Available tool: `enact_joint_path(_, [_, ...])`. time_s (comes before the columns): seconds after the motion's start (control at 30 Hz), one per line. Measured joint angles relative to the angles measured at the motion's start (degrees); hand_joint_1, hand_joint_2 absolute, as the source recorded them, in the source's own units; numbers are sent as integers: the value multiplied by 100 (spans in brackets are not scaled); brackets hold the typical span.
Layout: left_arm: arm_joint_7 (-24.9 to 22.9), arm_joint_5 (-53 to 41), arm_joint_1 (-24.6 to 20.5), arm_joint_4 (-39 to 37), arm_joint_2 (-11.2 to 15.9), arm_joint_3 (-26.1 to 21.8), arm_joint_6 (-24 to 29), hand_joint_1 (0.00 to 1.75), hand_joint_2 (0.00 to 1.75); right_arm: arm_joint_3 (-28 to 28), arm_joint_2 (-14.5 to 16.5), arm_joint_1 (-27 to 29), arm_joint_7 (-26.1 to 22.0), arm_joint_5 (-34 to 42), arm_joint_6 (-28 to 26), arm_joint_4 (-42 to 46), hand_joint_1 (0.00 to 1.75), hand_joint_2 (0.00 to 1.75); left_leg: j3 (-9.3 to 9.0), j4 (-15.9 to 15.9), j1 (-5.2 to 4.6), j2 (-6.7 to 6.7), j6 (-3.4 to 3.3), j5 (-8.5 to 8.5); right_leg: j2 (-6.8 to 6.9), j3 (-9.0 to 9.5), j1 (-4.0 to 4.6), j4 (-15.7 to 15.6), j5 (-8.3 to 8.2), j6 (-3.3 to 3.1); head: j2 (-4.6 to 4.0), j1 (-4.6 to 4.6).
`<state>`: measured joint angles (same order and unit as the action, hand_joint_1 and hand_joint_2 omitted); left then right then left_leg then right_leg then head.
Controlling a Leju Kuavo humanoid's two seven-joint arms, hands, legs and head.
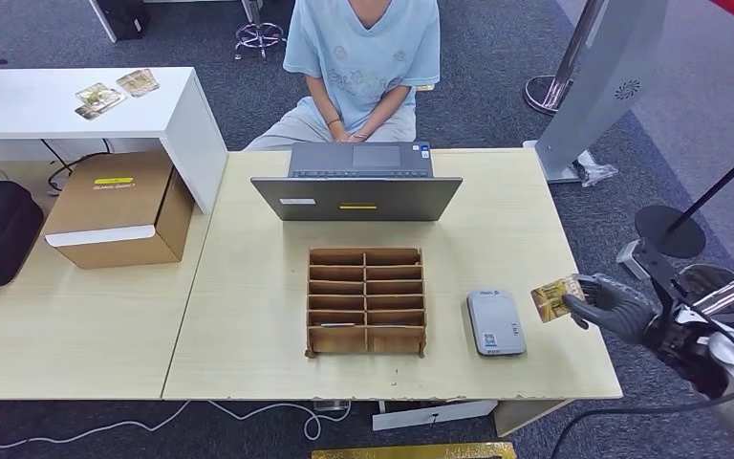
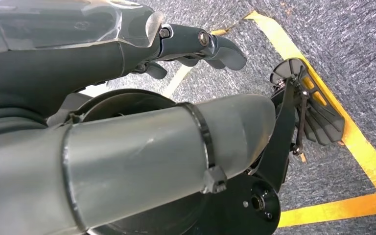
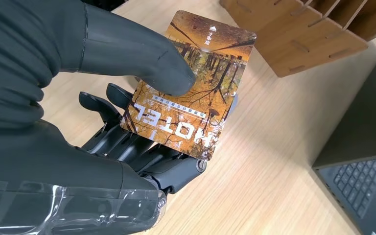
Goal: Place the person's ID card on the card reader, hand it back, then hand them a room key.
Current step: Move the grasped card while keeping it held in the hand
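head view:
card: in right hand (image 1: 608, 304), card (image 1: 556, 298) held off the table just beside the reader (image 1: 495, 323), on the reader's far side from the rack (image 1: 366, 301).
step: judged to be bringing a card in; it reads as a hotel key, but likely on its way to the card reader.
how: keep the card flat and its free edge forward, so it meets the reader cleanly.
rack: wooden, two columns of slots, beside the reader; most slots look bare, a thin card may lie in a near slot, too small to tell.
left wrist view:
left hand (image 2: 196, 46): fingers loosely curled, holds nothing, hanging over carpet with yellow tape.
right wrist view:
grip: thumb (image 3: 142, 58) presses the card's printed face, fingers under it; pinch firm.
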<state>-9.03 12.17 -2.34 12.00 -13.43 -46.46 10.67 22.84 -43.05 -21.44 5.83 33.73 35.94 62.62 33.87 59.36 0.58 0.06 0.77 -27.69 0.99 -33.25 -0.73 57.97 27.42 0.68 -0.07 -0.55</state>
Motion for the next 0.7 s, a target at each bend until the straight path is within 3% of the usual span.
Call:
enact_joint_path(0.2, [1, 34, -5, 0, -24, -5, 2, 0, 0, 785, 98, -607, 78, 213, -153, -529, 175, 175, 1, 0, 0, -4, -1, 1, 7, 0, 0, 0, 0, 0, 0, -1])
enact_joint_path(0.5, [1, 51, -5, 0, -35, -9, 2, 0, 0, 981, 143, -748, 79, 215, -181, -694, 175, 175, 2, 0, 0, -3, -1, 1, 6, 0, 0, 0, 0, 0, 0, -1])
enact_joint_path(0.7, [1, 101, 0, 0, -43, -51, -8, 0, 0, 1588, 254, -1025, -125, 285, -474, -1364, 175, 175, 2, 1, 0, -6, -1, 0, 8, 0, 0, 0, 1, 0, 0, -1])
